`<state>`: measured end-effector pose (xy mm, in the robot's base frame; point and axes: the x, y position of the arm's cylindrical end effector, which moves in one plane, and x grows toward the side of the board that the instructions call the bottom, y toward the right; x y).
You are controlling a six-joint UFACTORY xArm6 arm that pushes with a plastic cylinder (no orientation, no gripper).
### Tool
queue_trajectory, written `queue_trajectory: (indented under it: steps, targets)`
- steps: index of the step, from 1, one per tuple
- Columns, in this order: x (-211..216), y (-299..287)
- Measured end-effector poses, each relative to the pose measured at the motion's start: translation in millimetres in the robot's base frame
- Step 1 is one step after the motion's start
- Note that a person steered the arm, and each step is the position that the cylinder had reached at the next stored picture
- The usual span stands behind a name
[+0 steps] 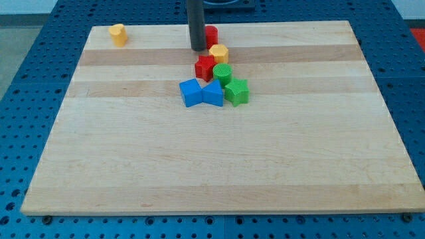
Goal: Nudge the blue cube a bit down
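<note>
The blue cube [190,92] lies near the board's upper middle, touching a second blue block [213,93] on its right. My tip [198,49] is above the blue cube, toward the view's top, apart from it. Right of the tip a red block [210,35] is partly hidden by the rod. A yellow hexagonal block [218,54], a red star-like block [204,67], a green round block [222,73] and a green star block [236,91] cluster just above and right of the blue blocks.
A yellow block [118,34] stands alone at the board's top left corner. The wooden board [199,166] rests on a blue perforated table [26,66].
</note>
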<state>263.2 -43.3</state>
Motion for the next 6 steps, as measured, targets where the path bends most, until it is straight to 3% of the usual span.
queue_trajectory:
  steps: [3, 6]
  targets:
    - [-15.6, 8.8]
    - [61.9, -41.0]
